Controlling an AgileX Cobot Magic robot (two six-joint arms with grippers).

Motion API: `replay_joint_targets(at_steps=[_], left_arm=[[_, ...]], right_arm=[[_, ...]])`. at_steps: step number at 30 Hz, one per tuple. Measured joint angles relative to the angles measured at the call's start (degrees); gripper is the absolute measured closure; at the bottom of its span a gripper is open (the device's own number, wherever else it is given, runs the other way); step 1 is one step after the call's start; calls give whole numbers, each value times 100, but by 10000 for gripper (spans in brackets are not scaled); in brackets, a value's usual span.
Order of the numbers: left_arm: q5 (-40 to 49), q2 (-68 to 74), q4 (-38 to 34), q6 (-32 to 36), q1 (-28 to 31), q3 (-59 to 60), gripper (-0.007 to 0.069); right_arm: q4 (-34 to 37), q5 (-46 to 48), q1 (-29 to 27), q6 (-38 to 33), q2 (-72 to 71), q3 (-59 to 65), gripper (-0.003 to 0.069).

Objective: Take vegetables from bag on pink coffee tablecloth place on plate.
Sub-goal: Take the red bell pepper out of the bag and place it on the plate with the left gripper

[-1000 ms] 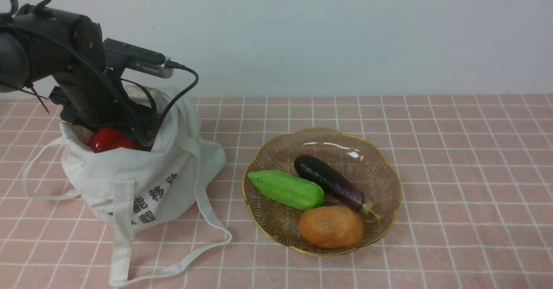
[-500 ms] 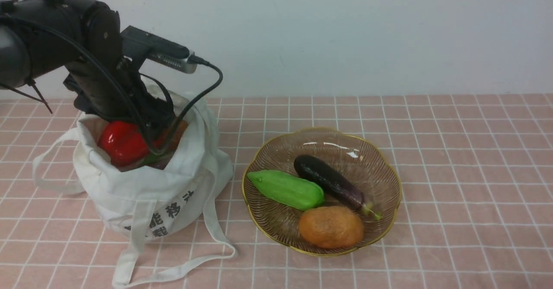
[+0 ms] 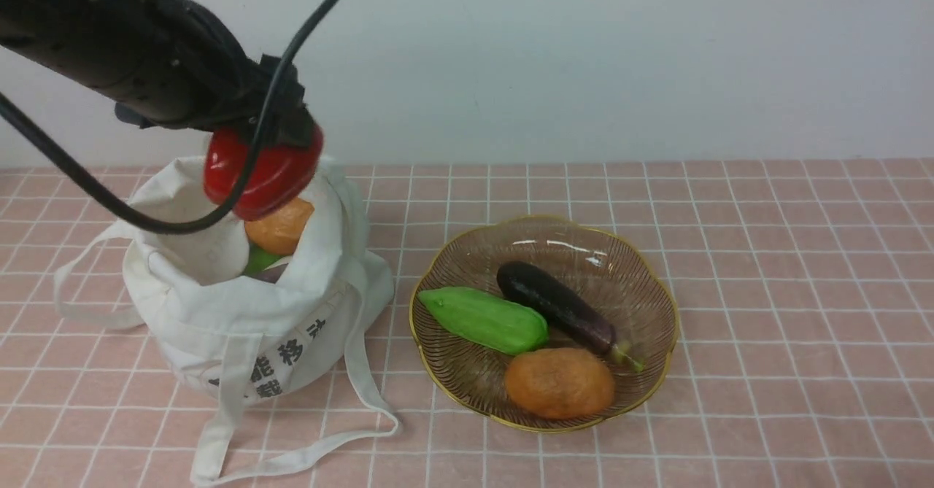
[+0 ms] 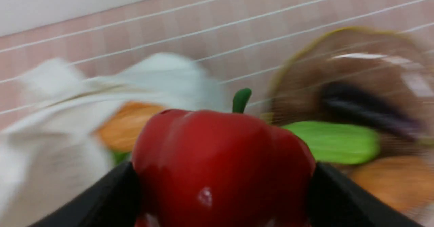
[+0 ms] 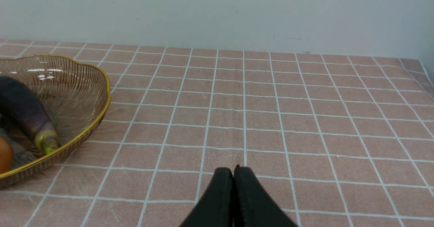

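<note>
My left gripper [image 3: 268, 141] is shut on a shiny red bell pepper [image 3: 263, 171] and holds it in the air just above the open mouth of the white bag [image 3: 241, 313]. In the left wrist view the pepper [image 4: 223, 162] sits wedged between the two black fingers [image 4: 118, 189]. An orange potato [image 3: 281, 229] and a bit of green vegetable [image 3: 259, 260] show inside the bag. The plate [image 3: 584, 247] to the right holds a green gourd [image 3: 485, 320], a purple eggplant [image 3: 558, 306] and a potato [image 3: 560, 384]. My right gripper [image 5: 233, 172] is shut and empty over the tablecloth [image 5: 271, 118], right of the plate [image 5: 84, 84].
The bag's long strap handles [image 3: 350, 408] trail over the pink tablecloth [image 3: 788, 254] toward the front and left. A pale wall [image 3: 584, 57] closes the far side. The left arm's black cable [image 3: 146, 218] loops down over the bag's mouth.
The left gripper has risen out of the bag with the red pepper in it, moving up and slightly right. The bag shifted a little to the right. The plate's contents are unchanged.
</note>
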Motion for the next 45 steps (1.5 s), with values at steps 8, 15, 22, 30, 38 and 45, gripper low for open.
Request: replay_joint_targets(at_steps=[8,15,22,30,38,45], left_arm=[[-159,299,-1285,1107,-774,0,35],[-1232,1387,-1361,1175,-1380,0,35],[-2523,2391,-1360,1495,-1422,0,36],[-3313,3000,-1324,1738,-1422,0,39],[-3324,2964,-1324,1745,-1422,0,-34],[-3182,2211,-1318,1739,-1422,0,-41]], right_arm=[[0,0,0,0,0,0,671],[0,0,0,0,0,0,671],[0,0,0,0,0,0,671],[0,0,0,0,0,0,671],[0,0,0,0,0,0,671],[0,0,0,0,0,0,671]])
